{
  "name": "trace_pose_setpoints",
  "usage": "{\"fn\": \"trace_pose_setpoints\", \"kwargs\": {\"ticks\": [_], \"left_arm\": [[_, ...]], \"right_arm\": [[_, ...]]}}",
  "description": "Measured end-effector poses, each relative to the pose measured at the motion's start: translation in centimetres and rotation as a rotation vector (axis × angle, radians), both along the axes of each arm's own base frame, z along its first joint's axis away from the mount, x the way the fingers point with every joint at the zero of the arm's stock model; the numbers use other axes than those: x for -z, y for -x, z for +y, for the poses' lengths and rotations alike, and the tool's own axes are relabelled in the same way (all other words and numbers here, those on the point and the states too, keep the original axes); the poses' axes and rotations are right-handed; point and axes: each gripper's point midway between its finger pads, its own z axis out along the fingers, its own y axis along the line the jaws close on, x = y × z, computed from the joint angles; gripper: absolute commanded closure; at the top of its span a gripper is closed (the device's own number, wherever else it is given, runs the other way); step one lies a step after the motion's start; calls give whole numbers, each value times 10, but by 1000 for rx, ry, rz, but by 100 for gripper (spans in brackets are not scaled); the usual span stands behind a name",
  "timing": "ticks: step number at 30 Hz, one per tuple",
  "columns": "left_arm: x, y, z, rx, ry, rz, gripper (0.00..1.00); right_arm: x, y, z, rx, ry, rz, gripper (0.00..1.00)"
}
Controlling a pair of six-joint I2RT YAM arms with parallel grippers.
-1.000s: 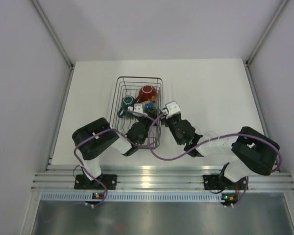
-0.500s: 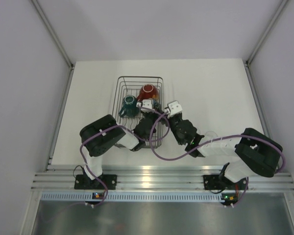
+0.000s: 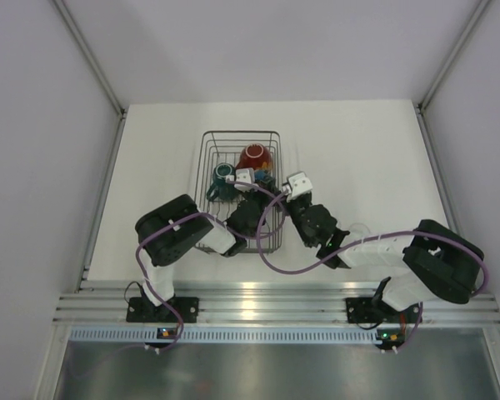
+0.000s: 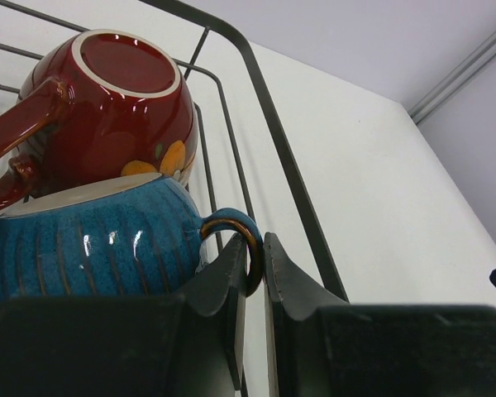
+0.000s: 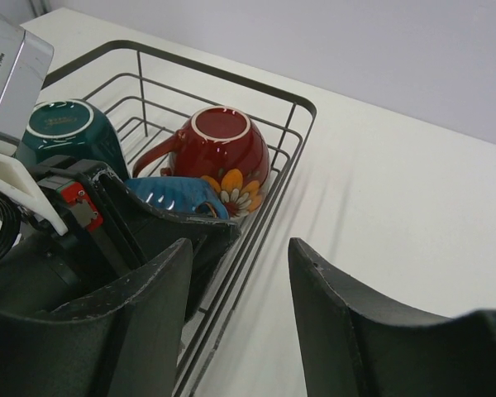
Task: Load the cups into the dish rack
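Observation:
The dark wire dish rack point(image 3: 208, 150) stands mid-table. Inside it, the red patterned cup point(image 3: 254, 157) and the teal mug point(image 3: 222, 177) sit upside down. My left gripper point(image 4: 255, 248) is shut on the handle of the small dark-blue cup point(image 4: 91, 248) and holds it inside the rack, right against the red cup point(image 4: 107, 107). In the top view the left gripper point(image 3: 254, 185) is over the rack's right half. My right gripper point(image 5: 240, 252) is open and empty, just outside the rack's right rim point(image 5: 231, 76). A tiny clear glass is on the table beside my right wrist.
White table point(image 3: 358, 158) lies to the right of the rack, with grey walls on three sides. In the right wrist view the left gripper's fingers point(image 5: 174, 223) sit close to the rack's near right wires. A metal rail point(image 3: 258, 304) runs along the near edge.
My left gripper has carried the dark-blue cup farther into the rack, up against the red cup. The right gripper has hardly moved.

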Motion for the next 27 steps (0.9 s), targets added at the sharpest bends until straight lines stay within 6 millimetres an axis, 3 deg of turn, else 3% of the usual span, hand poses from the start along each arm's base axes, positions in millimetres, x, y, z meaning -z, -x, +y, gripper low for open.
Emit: {"fn": "trace_pose_setpoints", "kwargs": {"ticks": [2,4,16,27], "left_arm": [[1,1,-2,7,16,11,90],[2,1,-4,17,33,19,100],[2,8,-11,-8,71,43,100],[3,22,-20,-30,-34,25,100]], "right_arm": [[0,0,0,0,-1,0,49],[-1,0,0,0,-5,0,49],[-3,2,-5,6,-15,-2,49],[-7,3,-7,8,-20,-1,49]]}}
